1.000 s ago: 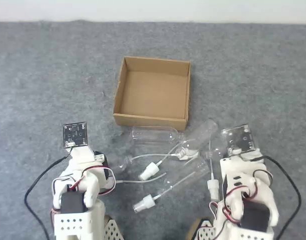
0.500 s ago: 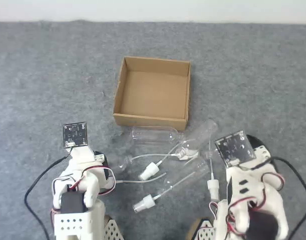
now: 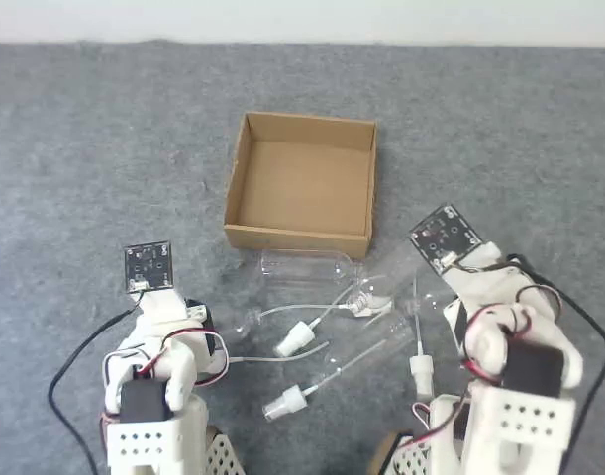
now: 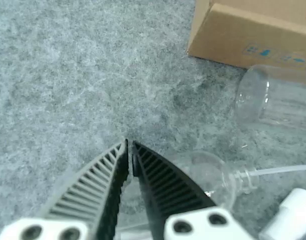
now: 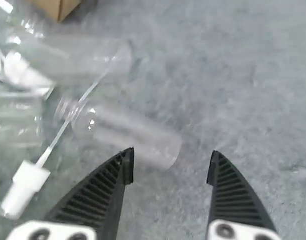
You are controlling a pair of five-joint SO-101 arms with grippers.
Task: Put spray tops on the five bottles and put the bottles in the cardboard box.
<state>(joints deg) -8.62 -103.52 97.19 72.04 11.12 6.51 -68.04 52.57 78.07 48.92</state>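
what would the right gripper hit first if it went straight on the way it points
Probably the clear bottle lying on its side: its end sits just ahead of the open right gripper, off toward one finger. Beyond is grey carpet. Depth is unclear, so it may only clip that end.

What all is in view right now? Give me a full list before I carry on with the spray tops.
cardboard box: one, brown, open and empty, mid-table beyond the arms.
bottles: at least four, clear, lying in an overlapping cluster just in front of the box; the exact count cannot be told.
spray tops: at least three, white with thin tubes, lying among the bottles on the cluster's near side.
grey mat: one, grey, covers the table.
left end effector: one, black fingers, shut and empty, low over the mat at the cluster's edge.
right end effector: one, black fingers, open, above a lying bottle.
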